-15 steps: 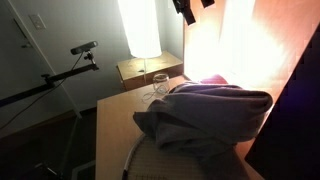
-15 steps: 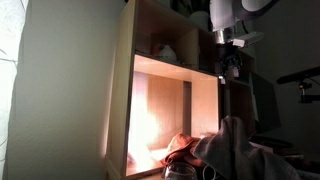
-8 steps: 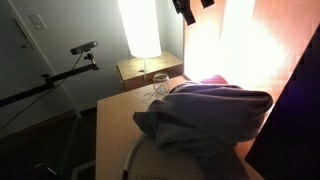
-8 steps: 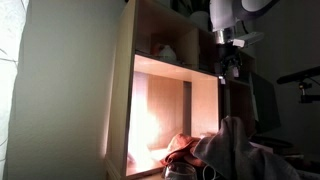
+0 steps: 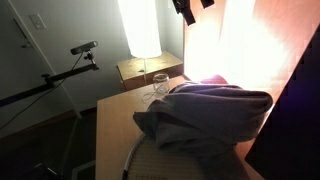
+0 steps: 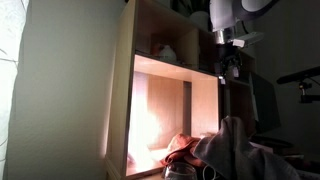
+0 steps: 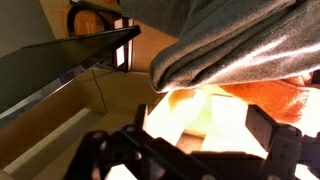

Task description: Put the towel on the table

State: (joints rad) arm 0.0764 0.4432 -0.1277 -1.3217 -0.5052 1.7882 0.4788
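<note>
The large grey towel [image 5: 205, 115] lies in a thick heap on the light wooden table [image 5: 110, 125]. It also shows in an exterior view [image 6: 236, 150] and across the top of the wrist view [image 7: 230, 40]. My gripper [image 5: 186, 12] hangs low, close to the towel, near the top of both exterior views [image 6: 230, 68]. In the wrist view its two fingers [image 7: 185, 145] stand wide apart with nothing between them.
A small orange-red cloth [image 5: 212, 78] lies behind the towel. A wine glass [image 5: 159, 85] stands at the table's far edge. A nightstand [image 5: 150, 70] with a bright lamp [image 5: 140, 28] is behind it. A camera on a long black arm stands beside the table. A tall wooden shelf unit [image 6: 160, 90] rises alongside.
</note>
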